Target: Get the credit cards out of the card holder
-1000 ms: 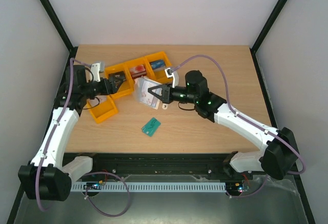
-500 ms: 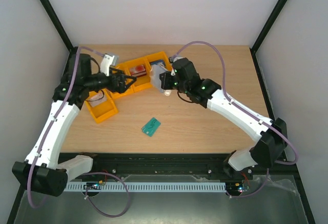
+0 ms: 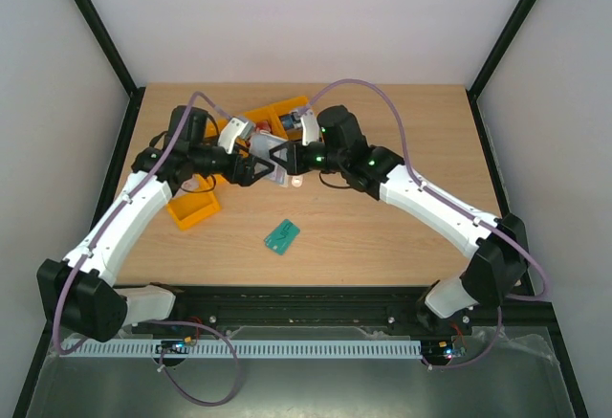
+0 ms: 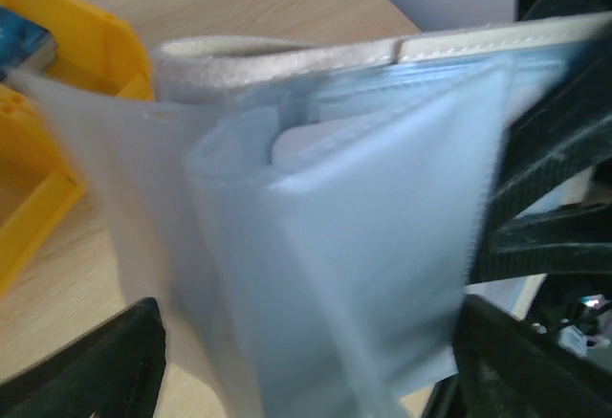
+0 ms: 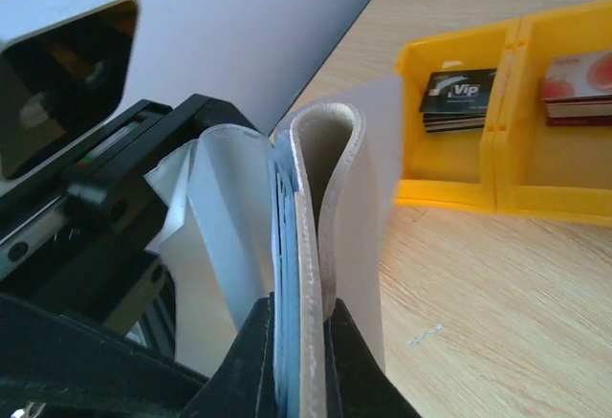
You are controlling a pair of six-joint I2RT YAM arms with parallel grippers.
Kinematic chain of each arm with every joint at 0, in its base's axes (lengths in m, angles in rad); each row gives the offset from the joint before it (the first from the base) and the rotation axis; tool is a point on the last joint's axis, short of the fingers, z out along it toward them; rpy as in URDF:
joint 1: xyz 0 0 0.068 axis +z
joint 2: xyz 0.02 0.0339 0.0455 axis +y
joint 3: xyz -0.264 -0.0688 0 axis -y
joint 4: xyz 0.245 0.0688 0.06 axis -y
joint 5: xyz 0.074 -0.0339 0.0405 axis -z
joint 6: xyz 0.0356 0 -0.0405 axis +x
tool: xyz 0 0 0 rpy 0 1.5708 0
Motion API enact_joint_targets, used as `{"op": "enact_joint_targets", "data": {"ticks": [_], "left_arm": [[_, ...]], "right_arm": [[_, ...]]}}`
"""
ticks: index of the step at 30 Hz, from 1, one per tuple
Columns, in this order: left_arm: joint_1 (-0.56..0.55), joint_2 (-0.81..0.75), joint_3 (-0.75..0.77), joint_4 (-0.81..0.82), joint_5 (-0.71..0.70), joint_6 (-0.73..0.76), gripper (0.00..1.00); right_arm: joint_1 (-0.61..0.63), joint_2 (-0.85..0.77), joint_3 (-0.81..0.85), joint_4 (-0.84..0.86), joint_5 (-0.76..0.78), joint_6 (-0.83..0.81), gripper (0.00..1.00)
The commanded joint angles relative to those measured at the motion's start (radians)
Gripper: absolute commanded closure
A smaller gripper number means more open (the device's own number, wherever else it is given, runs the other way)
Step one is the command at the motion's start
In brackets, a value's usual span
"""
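The card holder (image 5: 330, 165), beige outside with pale blue clear pockets (image 4: 373, 246), hangs above the table between my two grippers. My right gripper (image 5: 304, 365) is shut on its lower edge, pinching the beige cover and the blue pockets together. My left gripper (image 4: 306, 370) is open, and its black fingers (image 4: 91, 370) straddle the fanned pockets. A pale card edge (image 4: 320, 145) shows inside one pocket; the credit cards are otherwise hidden in the holder. From above, the two grippers meet nose to nose at the card holder (image 3: 283, 175).
A row of yellow bins (image 3: 287, 112) stands just behind the grippers, with stacks of cards in three of them (image 5: 459, 98). Another yellow bin (image 3: 194, 208) lies to the left. A green card (image 3: 282, 236) lies flat on the table nearer the front.
The right gripper carried the card holder back and leftward. The left gripper swung right from the bins, opened wider and now has the holder's pockets between its fingers.
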Motion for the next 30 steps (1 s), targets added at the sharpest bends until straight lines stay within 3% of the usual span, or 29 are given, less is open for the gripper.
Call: {"op": "enact_joint_targets", "data": {"ticks": [1, 3, 7, 11, 13, 16, 27, 30], "left_arm": [[0.001, 0.011, -0.004, -0.030, 0.011, 0.080, 0.33], [0.002, 0.004, -0.006, -0.048, 0.069, 0.101, 0.63], [0.002, 0.005, 0.008, -0.064, 0.171, 0.109, 0.97], [0.020, 0.010, 0.033, -0.103, 0.251, 0.130, 0.98], [0.031, 0.006, 0.038, -0.116, 0.303, 0.138, 0.98], [0.045, -0.003, 0.053, -0.145, 0.372, 0.158, 0.98], [0.081, -0.002, 0.083, -0.181, 0.446, 0.205, 0.98], [0.089, -0.003, 0.079, -0.185, 0.454, 0.210, 0.98]], "right_arm": [[-0.020, -0.033, -0.015, 0.160, -0.217, -0.004, 0.98], [-0.042, -0.045, -0.038, 0.196, -0.264, 0.007, 0.98], [-0.050, -0.043, -0.057, 0.252, -0.374, -0.015, 0.96], [-0.063, -0.053, -0.073, 0.272, -0.442, -0.045, 0.83], [-0.076, -0.082, -0.106, 0.290, -0.441, -0.055, 0.68], [-0.095, -0.106, -0.156, 0.296, -0.439, -0.076, 0.56], [-0.141, -0.148, -0.220, 0.209, -0.510, -0.209, 0.53], [-0.146, -0.156, -0.236, 0.206, -0.552, -0.225, 0.58]]}}
